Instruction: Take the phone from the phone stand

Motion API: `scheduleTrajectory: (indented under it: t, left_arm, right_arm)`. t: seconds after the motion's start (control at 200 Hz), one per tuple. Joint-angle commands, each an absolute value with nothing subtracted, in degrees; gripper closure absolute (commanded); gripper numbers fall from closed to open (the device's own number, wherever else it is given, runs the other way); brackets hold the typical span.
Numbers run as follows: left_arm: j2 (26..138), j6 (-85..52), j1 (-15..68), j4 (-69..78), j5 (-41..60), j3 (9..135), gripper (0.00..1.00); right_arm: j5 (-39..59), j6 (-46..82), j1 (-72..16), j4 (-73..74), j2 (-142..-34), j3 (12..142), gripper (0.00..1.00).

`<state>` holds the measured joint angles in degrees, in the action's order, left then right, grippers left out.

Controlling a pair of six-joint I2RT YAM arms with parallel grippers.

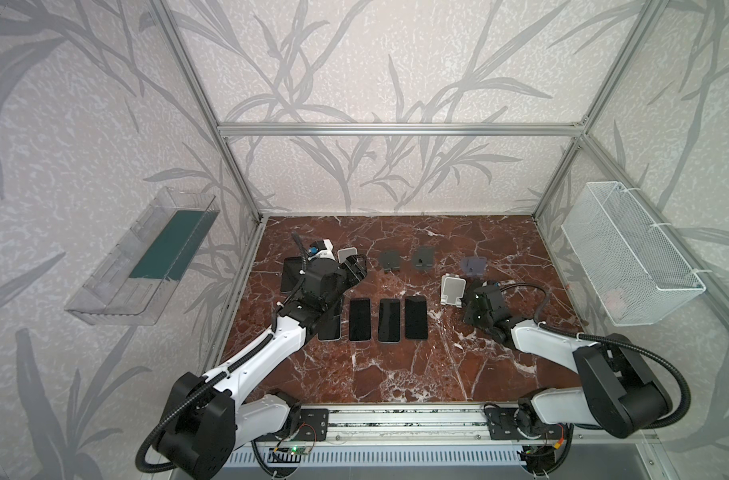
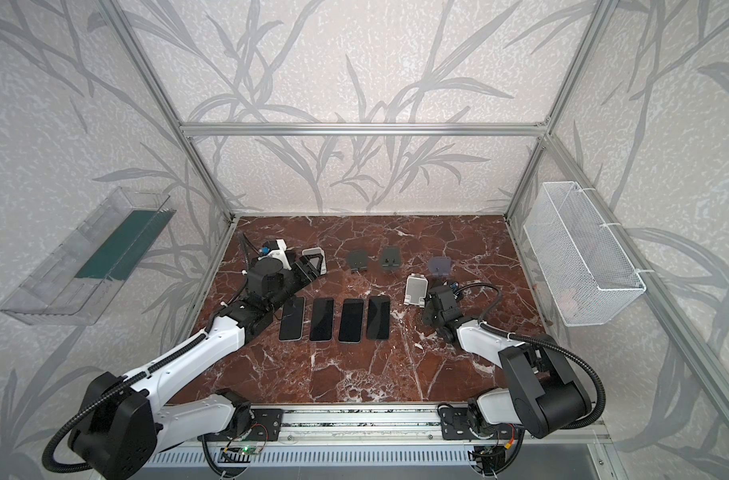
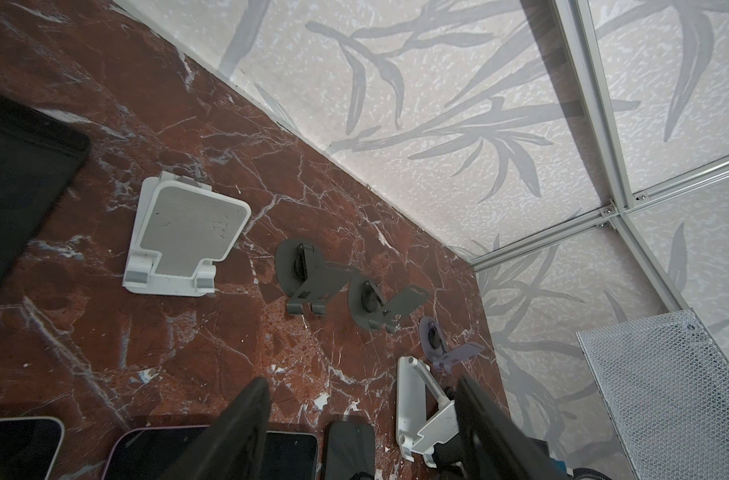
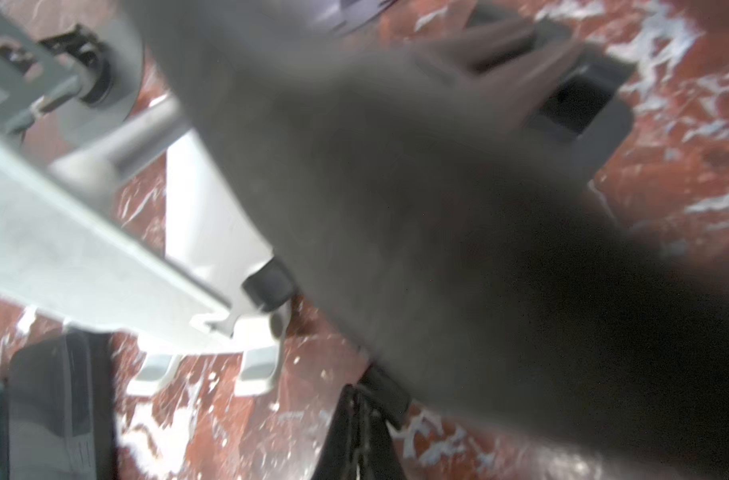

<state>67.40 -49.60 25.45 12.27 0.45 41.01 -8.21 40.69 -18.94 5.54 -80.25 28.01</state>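
In both top views, four glossy black phones (image 1: 389,320) lie flat in a row on the red-brown, white-veined marble table (image 1: 396,374), in front of the stands and apart from them. The white stand (image 1: 452,289), an angular plastic plate with a matte grey pad, leans back just beside the right gripper (image 1: 470,291). That gripper's jaws are closed, and I cannot tell whether they pinch anything. The left gripper (image 1: 357,266) is near a second white stand (image 1: 348,253).

In the left wrist view its black fingers (image 3: 238,428) stand wide apart with nothing gripped. The second white stand (image 3: 184,237) shows a bare, speckled pad and two hooked lips. Beyond it are two dark grey stands (image 3: 312,282) on round bases and a lavender stand (image 3: 450,349).

In the right wrist view a blurred dark grey mass (image 4: 437,228) fills most of the frame. Beside it are the white stand's (image 4: 84,257) smooth slanted plate and round hinge bar.
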Motion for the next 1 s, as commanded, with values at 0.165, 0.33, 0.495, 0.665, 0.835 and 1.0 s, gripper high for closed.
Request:
scheduleTrajectory:
  t: [0.165, 0.33, 0.495, 0.665, 0.835, 1.0]
  left_arm:
    - [66.7, -48.9, 25.7, 12.5, -0.5, 41.8, 0.29]
    - [66.5, -48.8, 25.7, 12.6, -0.6, 41.9, 0.29]
    - [66.0, -47.2, 25.7, 12.6, -2.0, 41.7, 0.29]
    - [65.3, -45.5, 25.4, 12.3, -3.9, 41.6, 0.29]
    - [63.8, -42.9, 25.3, 11.9, -5.4, 41.9, 0.29]
    - [61.1, -37.8, 25.2, 11.0, -6.9, 43.4, 0.27]
  right_arm:
    - [-6.5, 41.2, -14.1, 9.9, -87.6, 32.7, 0.93]
    - [-6.9, 41.6, -12.0, 6.2, -89.0, 37.4, 0.93]
    - [-6.4, 41.2, -8.0, 3.9, -92.1, 40.9, 0.92]
    - [-0.5, 38.8, -6.9, 2.8, -92.9, 43.0, 0.9]
    - [3.5, 38.6, -6.9, 0.8, -85.0, 41.8, 0.82]
    - [6.0, 39.4, -6.9, -2.9, -66.9, 38.5, 0.7]
